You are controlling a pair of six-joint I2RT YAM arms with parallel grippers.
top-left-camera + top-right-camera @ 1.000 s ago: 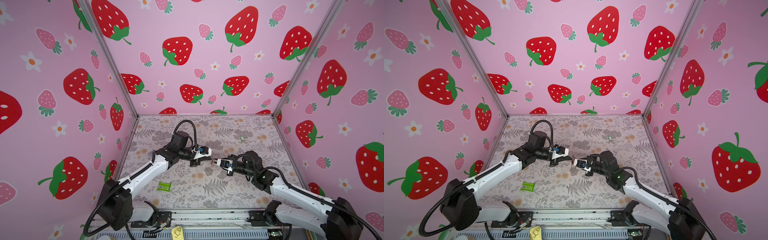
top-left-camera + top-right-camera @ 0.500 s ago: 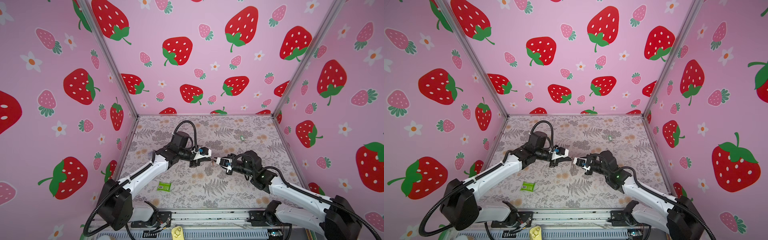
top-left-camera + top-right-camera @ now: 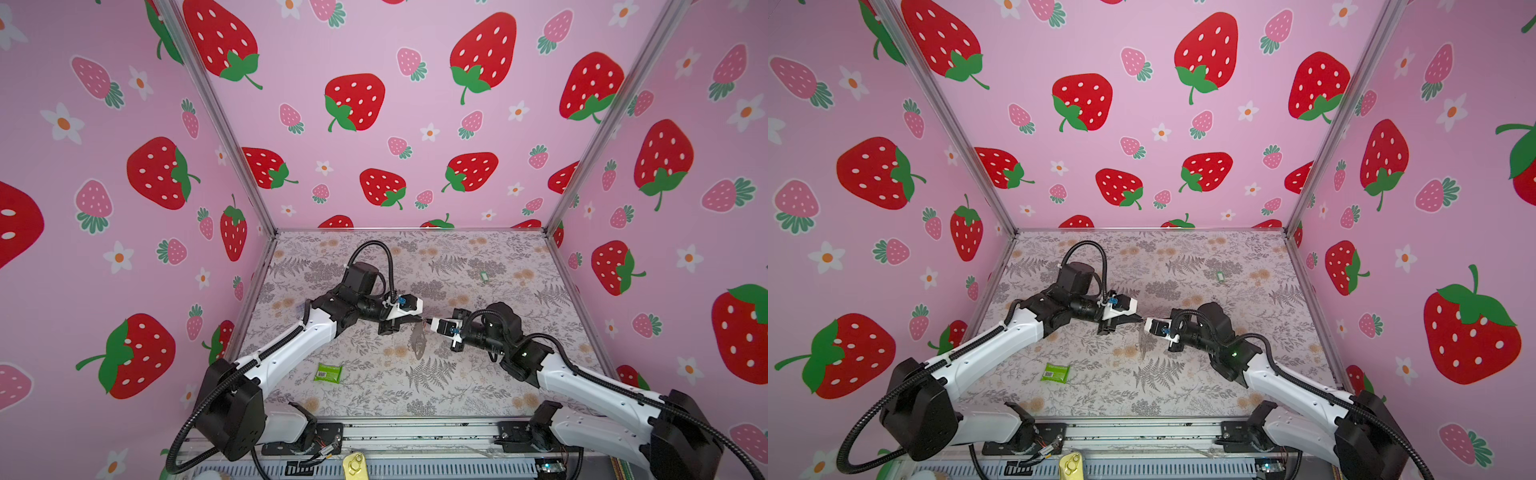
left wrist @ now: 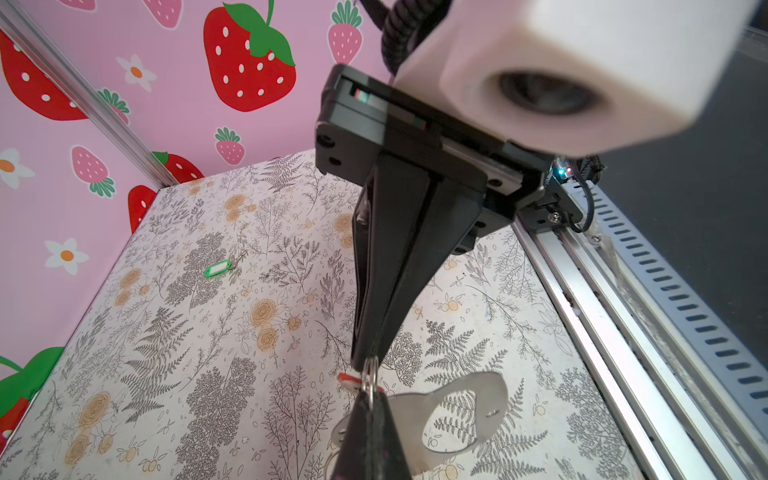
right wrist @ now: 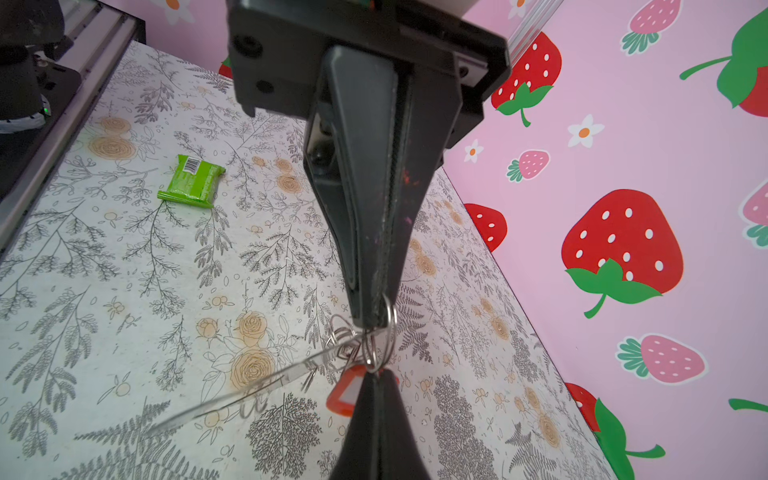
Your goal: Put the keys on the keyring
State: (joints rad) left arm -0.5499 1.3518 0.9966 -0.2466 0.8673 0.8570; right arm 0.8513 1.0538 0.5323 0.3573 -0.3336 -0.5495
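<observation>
Keyring, a pale mauve strap loop, hangs in the air from a cluster of small metal rings held between two claw tips that meet nose to nose above the floral table. The left claw is pressed together on the rings from one side, and the right claw is pressed together on them from the other. Which ring belongs to the strap and which to a key cannot be made out.

A red key tag dangles at the right claw's tip, half hidden behind it; the left wrist view shows only a sliver of it. The strap is a blurred, edge-on streak in the right wrist view, and in both top views the rings are too small to see.

The green key tag lies flat on the table behind the right claw, toward the back wall and well apart from both claws. A green packet with a barcode label lies on the left claw's side, toward the front edge and well apart from it.
</observation>
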